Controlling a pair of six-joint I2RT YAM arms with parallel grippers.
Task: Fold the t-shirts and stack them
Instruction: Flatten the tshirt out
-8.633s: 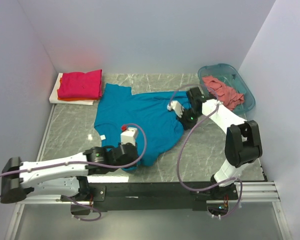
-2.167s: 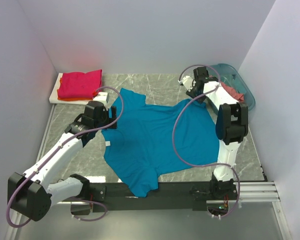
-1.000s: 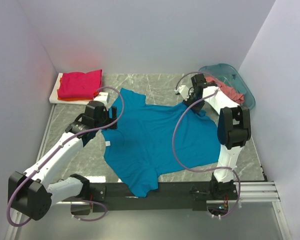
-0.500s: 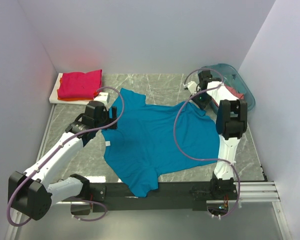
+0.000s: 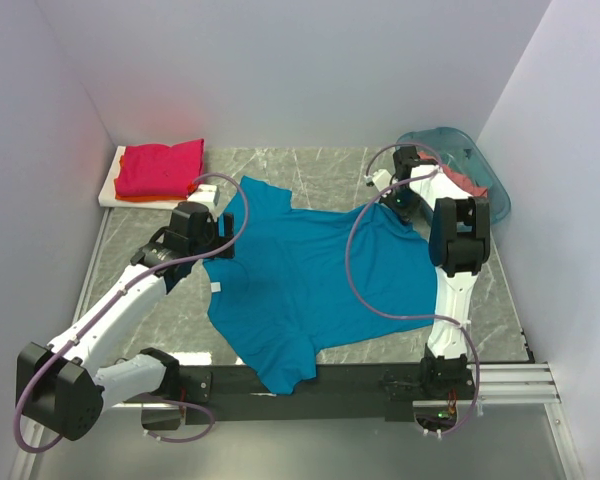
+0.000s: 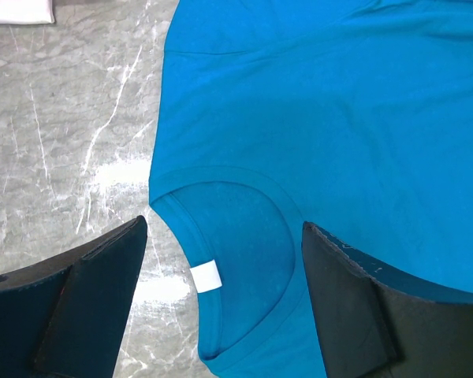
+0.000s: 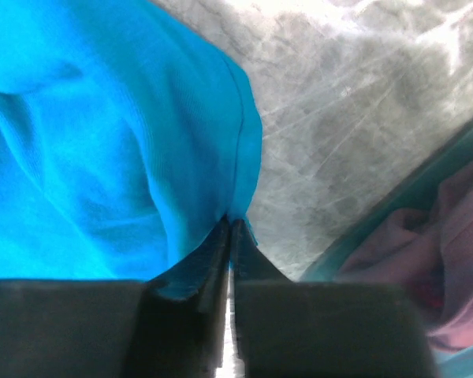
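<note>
A teal-blue t-shirt (image 5: 310, 270) lies spread flat across the middle of the grey marble counter (image 5: 280, 160), with one sleeve hanging over the near edge at the bottom of the overhead view. At the upper right, the right hand (image 7: 231, 228) is clenched on a corner of that shirt's hem, its two fingers pressed together with the cloth edge pinched between them. Just beyond it, a salmon-pink t-shirt (image 5: 465, 182) sits crumpled in a teal basket (image 5: 480, 160). The left hand (image 6: 223, 228) hovers at the left of the shirt, released and spread wide above the collar (image 6: 221, 173) and its white label (image 6: 206, 276). In the upper left corner, a folded magenta-red t-shirt (image 5: 160, 167) rests on an orange t-shirt (image 5: 155, 200), which lies on a white board (image 5: 108, 190).
</note>
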